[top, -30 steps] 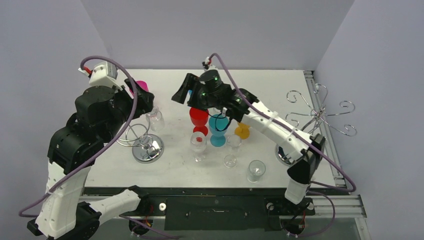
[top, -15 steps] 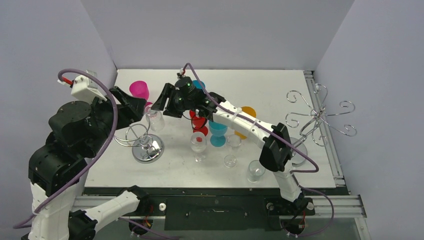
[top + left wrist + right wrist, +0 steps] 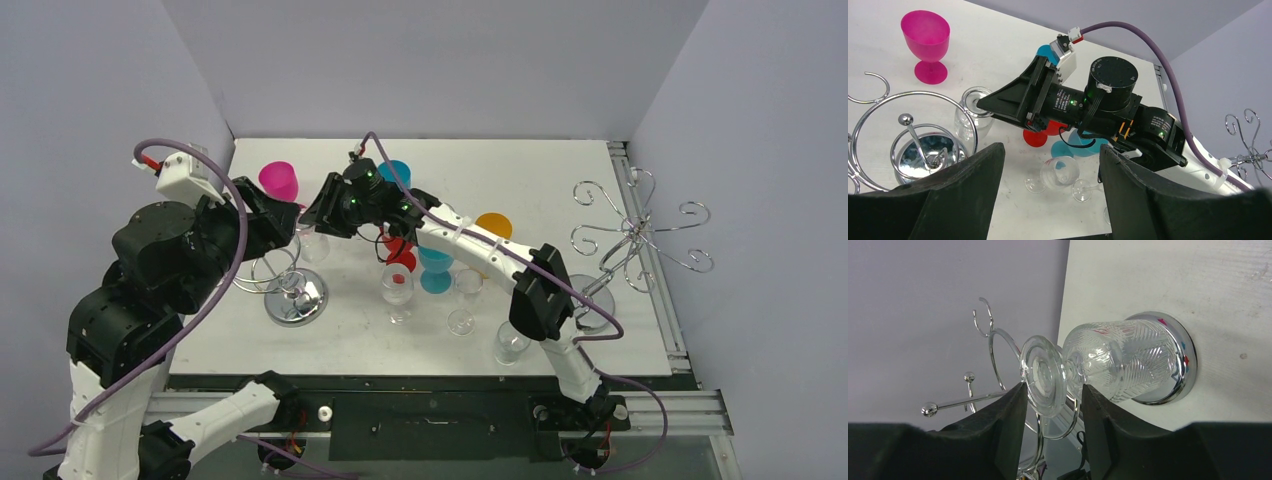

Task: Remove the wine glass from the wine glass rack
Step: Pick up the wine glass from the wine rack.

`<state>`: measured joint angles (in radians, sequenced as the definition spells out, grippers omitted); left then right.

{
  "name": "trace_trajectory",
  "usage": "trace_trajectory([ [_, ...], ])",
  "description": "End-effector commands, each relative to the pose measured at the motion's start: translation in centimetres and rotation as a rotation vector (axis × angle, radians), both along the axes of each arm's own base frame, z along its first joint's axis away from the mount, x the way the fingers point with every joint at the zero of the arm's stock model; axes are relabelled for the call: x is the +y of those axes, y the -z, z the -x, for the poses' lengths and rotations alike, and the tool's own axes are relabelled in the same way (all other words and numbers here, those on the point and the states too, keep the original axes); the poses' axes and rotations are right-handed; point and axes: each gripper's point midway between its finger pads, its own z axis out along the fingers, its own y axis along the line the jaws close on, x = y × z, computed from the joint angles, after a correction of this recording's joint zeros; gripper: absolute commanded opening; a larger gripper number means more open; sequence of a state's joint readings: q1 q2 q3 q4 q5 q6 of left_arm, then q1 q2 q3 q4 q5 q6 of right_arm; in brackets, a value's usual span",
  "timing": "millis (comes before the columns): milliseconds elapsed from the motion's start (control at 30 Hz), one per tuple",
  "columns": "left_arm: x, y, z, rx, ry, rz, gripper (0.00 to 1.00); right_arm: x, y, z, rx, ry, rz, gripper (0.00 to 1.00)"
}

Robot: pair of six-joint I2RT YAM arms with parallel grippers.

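1. At the right claw (image 3: 1053, 387): jaws partly apart, neither wide nor pressed together. Nothing firmly held, so far as can be seen. A clear gap on one side of the glass; on the other side, touching or not, cannot tell.
2. Directly at its fingertips: the clear cut-pattern wine glass (image 3: 1118, 367), with the round foot and short stem in the gap or just beyond it. Depth hard to judge from the wrist view.
3. Long axis of the glass: across the gap, from one finger toward the other. Foot beside one finger, bowl passing the other and pointing to the round mirror base of the chrome wire wine glass rack (image 3: 1188, 365). Judged from this: closing line more along the axis than across the stem, so probably a hold on the foot.
4. Place of the glass: hanging foot up and mouth down on this rack, at the left part of the white bench (image 3: 560, 170), a wire loop just beside the foot. Not yet off the rack.
5. Nearer arm: the right one, stretched across the bench. The left claw (image 3: 1049, 150): wide apart, empty, hovering above the rack, near but touching nothing.
6. Further out: a pink plastic goblet (image 3: 925, 35) behind the rack, well apart; a red plastic goblet (image 3: 1035, 138) under the right wrist, a possible obstacle for the way back.
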<state>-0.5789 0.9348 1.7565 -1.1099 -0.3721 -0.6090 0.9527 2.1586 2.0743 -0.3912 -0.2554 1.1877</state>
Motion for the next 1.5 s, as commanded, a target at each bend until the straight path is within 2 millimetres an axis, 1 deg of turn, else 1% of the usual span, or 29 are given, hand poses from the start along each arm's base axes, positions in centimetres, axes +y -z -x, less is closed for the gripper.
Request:
trace_trajectory([
  [0, 0.0, -0.8, -0.1, -0.037, 0.005, 0.005, 0.66, 1.0, -3.4, -0.5, -0.042, 0.0, -0.098, 0.39],
  [67, 0.0, -0.8, -0.1, -0.037, 0.007, 0.004, 0.66, 1.0, -3.4, -0.7, -0.043, 0.006, -0.099, 0.36],
  [133, 0.1, -0.8, -0.1, -0.037, 0.006, 0.002, 0.66, 0.8, -3.6, -0.9, -0.046, 0.011, -0.102, 0.31],
  [167, 0.1, -0.7, -0.1, -0.038, 0.006, 0.001, 0.67, 0.7, -3.7, -1.1, -0.049, 0.015, -0.104, 0.26],
  [300, 0.1, -0.7, 0.0, -0.037, 0.008, -0.001, 0.67, 0.6, -4.0, -1.3, -0.052, 0.019, -0.106, 0.18],
  [400, 0.1, -0.7, 0.0, -0.037, 0.006, -0.005, 0.67, 0.4, -4.0, -1.3, -0.052, 0.022, -0.104, 0.12],
  [467, 0.1, -0.6, -0.1, -0.033, 0.007, -0.008, 0.67, 0.3, -4.0, -1.3, -0.051, 0.023, -0.103, 0.11],
  [733, 0.1, 0.0, -0.2, -0.021, 0.003, -0.022, 0.67, -0.5, -5.4, -1.0, -0.065, 0.021, -0.114, 0.1],
  [1033, 0.0, 1.0, -0.7, 0.002, 0.001, -0.046, 0.67, -1.5, -6.2, -0.4, -0.064, 0.002, -0.118, 0.09],
  [1067, -0.1, 1.1, -0.7, 0.003, 0.001, -0.047, 0.67, -1.7, -6.6, -0.5, -0.066, 0.003, -0.123, 0.09],
  [1167, -0.2, 1.3, -0.9, 0.007, 0.001, -0.049, 0.67, -2.0, -6.6, -0.4, -0.066, 0.001, -0.123, 0.09],
  [1467, -0.3, 2.1, -1.3, 0.024, -0.004, -0.066, 0.67, -2.1, -7.5, 0.0, -0.058, -0.027, -0.151, 0.11],
])
